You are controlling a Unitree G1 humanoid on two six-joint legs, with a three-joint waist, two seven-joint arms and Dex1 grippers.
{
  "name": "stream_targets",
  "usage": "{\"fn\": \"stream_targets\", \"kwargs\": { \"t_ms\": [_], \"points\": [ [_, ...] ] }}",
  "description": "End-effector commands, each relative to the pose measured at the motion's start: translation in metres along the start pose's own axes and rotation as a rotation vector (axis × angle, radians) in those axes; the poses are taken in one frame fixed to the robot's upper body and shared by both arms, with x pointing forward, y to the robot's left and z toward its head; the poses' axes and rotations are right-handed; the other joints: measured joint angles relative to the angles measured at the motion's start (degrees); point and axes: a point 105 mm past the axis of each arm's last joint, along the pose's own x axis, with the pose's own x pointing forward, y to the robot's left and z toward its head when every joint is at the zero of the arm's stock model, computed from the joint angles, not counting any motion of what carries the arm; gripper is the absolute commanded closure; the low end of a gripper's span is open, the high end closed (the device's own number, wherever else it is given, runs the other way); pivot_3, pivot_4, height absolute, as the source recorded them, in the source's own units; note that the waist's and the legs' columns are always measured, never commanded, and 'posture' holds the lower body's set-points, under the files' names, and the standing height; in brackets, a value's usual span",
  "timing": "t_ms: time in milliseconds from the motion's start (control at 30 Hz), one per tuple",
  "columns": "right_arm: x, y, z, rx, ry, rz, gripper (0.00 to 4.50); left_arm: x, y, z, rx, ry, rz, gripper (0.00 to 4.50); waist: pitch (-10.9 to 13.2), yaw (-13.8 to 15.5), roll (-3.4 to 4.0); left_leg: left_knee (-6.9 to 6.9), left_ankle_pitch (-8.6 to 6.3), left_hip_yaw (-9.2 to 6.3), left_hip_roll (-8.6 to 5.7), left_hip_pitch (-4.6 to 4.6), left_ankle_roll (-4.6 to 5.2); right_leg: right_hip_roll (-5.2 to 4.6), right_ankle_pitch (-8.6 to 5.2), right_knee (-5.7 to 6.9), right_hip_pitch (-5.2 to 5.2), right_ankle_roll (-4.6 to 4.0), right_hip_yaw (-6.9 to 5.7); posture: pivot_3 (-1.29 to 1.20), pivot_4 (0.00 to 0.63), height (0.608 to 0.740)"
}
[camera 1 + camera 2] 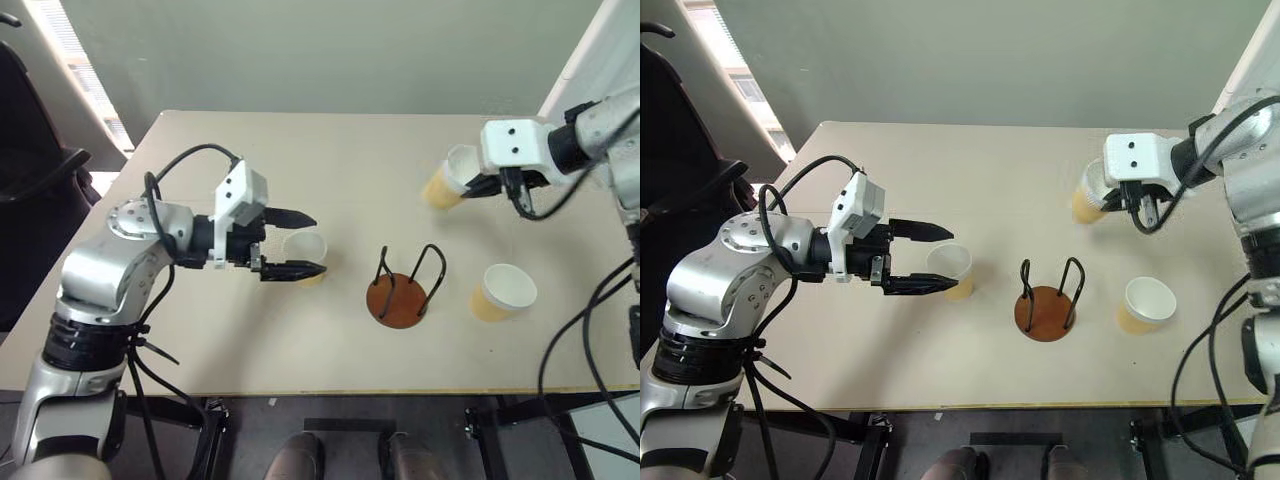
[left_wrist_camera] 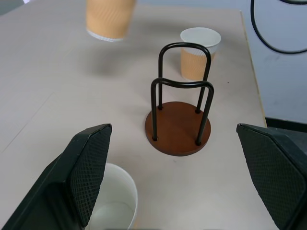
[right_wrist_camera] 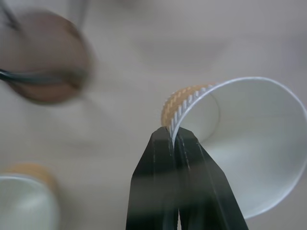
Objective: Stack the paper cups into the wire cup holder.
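Your holder (image 1: 398, 298) stands empty mid-table. One cup (image 1: 503, 291) sits upright to its right, another (image 1: 306, 252) to its left below the spread fingers of your left gripper (image 1: 292, 243), which reaches in level and grasps nothing. Your right gripper (image 3: 174, 139) is pinched on the wall of the third cup (image 1: 446, 181), tilted above the far table; its base is partly hidden.
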Motion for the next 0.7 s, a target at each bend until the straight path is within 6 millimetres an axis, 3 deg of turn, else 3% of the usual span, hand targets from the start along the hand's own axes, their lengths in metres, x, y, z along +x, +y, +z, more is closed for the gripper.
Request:
{"fn": "stream_targets", "kwargs": {
  "t_ms": [33,167,300,700],
  "points": [
    [-0.019,0.012,0.037,-0.077,-0.061,0.006,4.46,0.0,0.001,0.011,0.056,-0.019,-0.019,0.0,0.0,-0.02,-0.01,0.0,0.02,0.0,0.0,0.01,0.0,0.0,-0.02,0.0,0.01,-0.03,0.01,0.0,0.15,0.74],
    [-0.017,0.028,0.052,-0.122,-0.07,0.061,4.46,0.004,0.001,0.011,0.062,-0.019,-0.038,0.0,0.01,-0.07,-0.01,0.01,0.08,-0.03,-0.01,0.22,0.03,-0.02,-0.23,0.07,0.18,-0.41,0.03,0.0,0.15,0.74],
    [-0.013,0.036,0.054,-0.138,-0.069,0.102,4.46,0.006,0.003,0.011,0.062,-0.02,-0.044,0.0,0.01,-0.12,-0.02,0.01,0.18,-0.03,-0.02,0.31,0.07,-0.02,-0.2,0.12,0.24,-0.45,0.04,0.0,0.15,0.74],
    [0.01,0.052,0.044,-0.228,-0.019,0.203,4.46,0.004,0.004,0.008,0.058,-0.018,-0.028,0.0,0.01,-0.15,-0.02,0.01,0.27,-0.03,-0.02,0.31,0.17,-0.02,-0.11,0.14,0.23,-0.43,0.04,0.0,0.15,0.74]
  ]
}}
